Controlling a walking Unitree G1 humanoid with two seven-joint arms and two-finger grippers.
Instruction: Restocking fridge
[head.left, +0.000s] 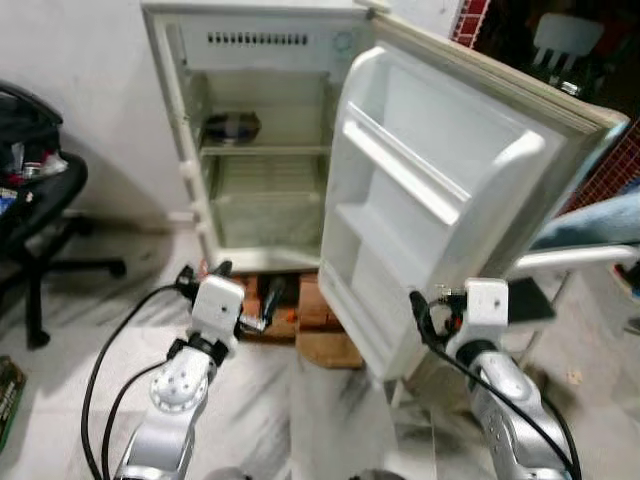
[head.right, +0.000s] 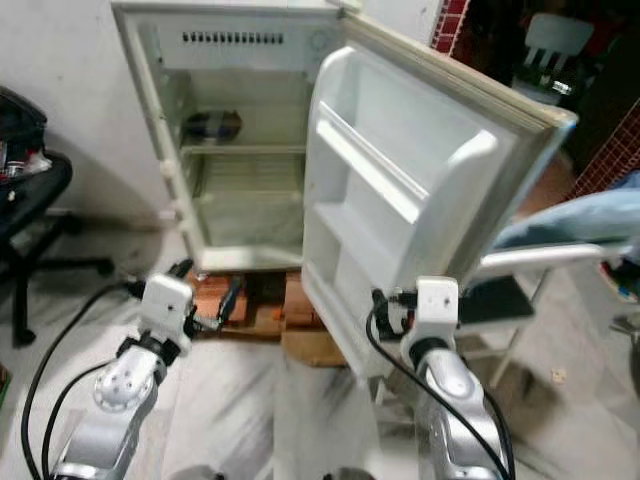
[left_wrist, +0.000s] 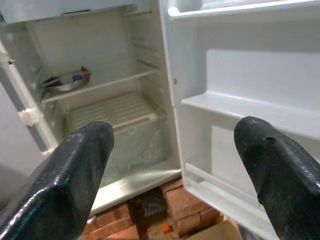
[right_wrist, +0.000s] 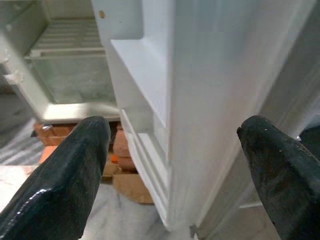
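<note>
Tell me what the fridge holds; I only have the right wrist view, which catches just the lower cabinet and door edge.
Observer: A metal bowl sits on the upper shelf, with a packet lying in it.
Operator: And the door racks?
Observer: The door shelves look bare.
Operator: What is the fridge standing on?
Observer: Bricks, beside a piece of cardboard.
Operator: Is the left gripper holding stock?
Observer: No; the left gripper is open with nothing between its fingers, aimed at the cabinet.

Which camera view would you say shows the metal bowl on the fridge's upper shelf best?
The left wrist view: the metal bowl is lit, its rim and the packet inside clear. In both eye views it is a small dark shape; the right wrist view looks at the lower fridge.
</note>
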